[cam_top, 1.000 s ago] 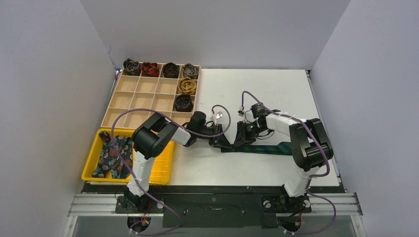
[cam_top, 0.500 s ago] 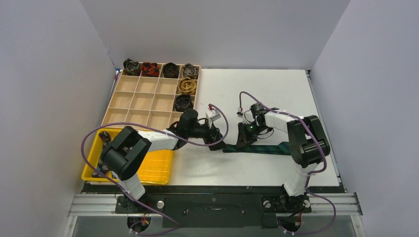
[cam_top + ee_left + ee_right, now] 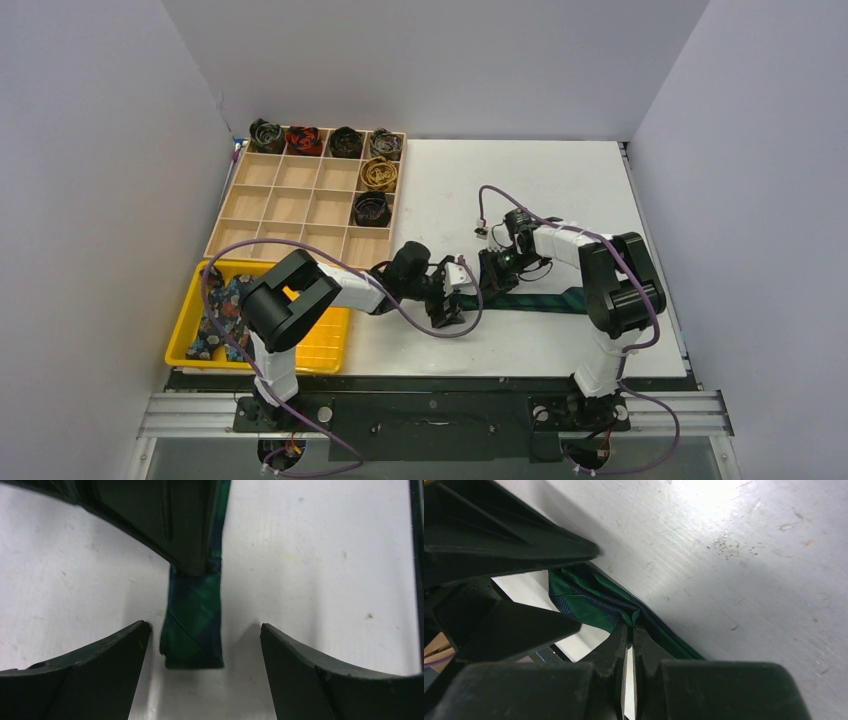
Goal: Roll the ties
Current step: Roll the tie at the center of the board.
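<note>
A dark green-navy plaid tie (image 3: 530, 300) lies flat along the table in front of the right arm. Its folded left end (image 3: 194, 630) rests on the table between my left gripper's (image 3: 203, 626) open fingers, touching neither. My left gripper (image 3: 450, 303) is low at that end. My right gripper (image 3: 630, 624) is shut on a pinched fold of the plaid tie (image 3: 586, 602), a little to the right of the end. In the top view the right gripper (image 3: 490, 275) points down at the tie. Several rolled ties (image 3: 372, 208) sit in a wooden organizer.
The wooden compartment organizer (image 3: 290, 205) stands at the back left, with rolled coils in its top row and right column. A yellow tray (image 3: 320, 345) at the front left holds flat floral ties (image 3: 228, 315). Purple cables loop above both wrists.
My left gripper has opened and let go of the tie's end, and its arm has shifted. My right gripper has closed fully on the tie.
</note>
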Robot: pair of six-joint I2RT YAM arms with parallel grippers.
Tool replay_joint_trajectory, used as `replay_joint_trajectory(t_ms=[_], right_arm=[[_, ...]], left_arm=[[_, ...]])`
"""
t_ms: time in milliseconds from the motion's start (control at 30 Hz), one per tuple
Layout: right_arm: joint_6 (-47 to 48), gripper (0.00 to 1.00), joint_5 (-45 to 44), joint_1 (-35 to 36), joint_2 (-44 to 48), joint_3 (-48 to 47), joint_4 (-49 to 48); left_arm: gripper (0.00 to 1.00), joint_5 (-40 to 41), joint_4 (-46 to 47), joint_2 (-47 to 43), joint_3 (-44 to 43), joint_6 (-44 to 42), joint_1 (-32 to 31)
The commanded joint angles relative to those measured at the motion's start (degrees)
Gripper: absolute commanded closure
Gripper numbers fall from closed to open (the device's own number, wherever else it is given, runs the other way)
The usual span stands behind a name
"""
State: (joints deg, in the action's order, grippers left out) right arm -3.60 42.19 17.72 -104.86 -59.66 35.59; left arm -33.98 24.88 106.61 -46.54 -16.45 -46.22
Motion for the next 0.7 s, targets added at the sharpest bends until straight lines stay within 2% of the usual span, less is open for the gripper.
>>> replay_joint_trajectory(t_ms=[0,100,167,200,267,333,400,467,500,567,633,667], right_arm=[[3.15,1.00,-4.61,1.33,0.71,-0.48,1.38],[3.16,1.00,-4.83,1.36,1.30,-0.67,1.85],[3.16,0.97,-4.59,1.36,1.70,-0.64,1.89],[3.16,0.94,-4.45,1.29,1.86,-0.64,1.96],[3.16,0.85,-4.07,1.14,2.61,-0.56,1.86],[2.72,0.79,-3.17,0.99,3.45,-0.56,1.85],[2.36,0.80,-1.75,0.92,4.07,-0.55,1.92],[2.24,0.98,-1.54,0.99,4.26,-0.71,1.98],[2.31,1.00,-1.74,1.00,4.04,-0.92,2.04],[2.74,1.00,-3.14,0.99,3.04,-1.50,2.58],[2.98,1.00,-4.90,0.92,1.97,-2.02,2.97],[3.03,1.00,-5.82,0.92,1.60,-2.12,3.16]], left_arm=[[0.21,3.33,-1.09,4.56,-4.42,-3.90,-0.57],[0.26,2.86,-0.57,6.53,-5.15,-3.91,-0.87],[0.40,1.41,-2.55,7.16,-5.76,-5.13,-0.93],[0.50,0.63,-3.57,7.24,-5.86,-6.35,-0.96],[0.62,0.46,-5.41,6.98,-4.79,-7.21,-0.70],[0.68,0.10,-6.40,6.72,-3.61,-7.69,-0.29],[0.69,-0.28,-7.72,6.14,-2.76,-8.63,-0.15],[0.70,-0.52,-8.65,5.88,-2.58,-9.32,-0.15],[0.70,-0.63,-8.95,5.80,-2.67,-9.40,-0.03],[0.60,-1.04,-9.22,5.23,-2.64,-8.93,0.38],[0.46,-1.87,-8.38,4.04,-1.32,-7.93,1.35],[0.44,-2.36,-7.62,3.14,-0.86,-7.56,2.15]])
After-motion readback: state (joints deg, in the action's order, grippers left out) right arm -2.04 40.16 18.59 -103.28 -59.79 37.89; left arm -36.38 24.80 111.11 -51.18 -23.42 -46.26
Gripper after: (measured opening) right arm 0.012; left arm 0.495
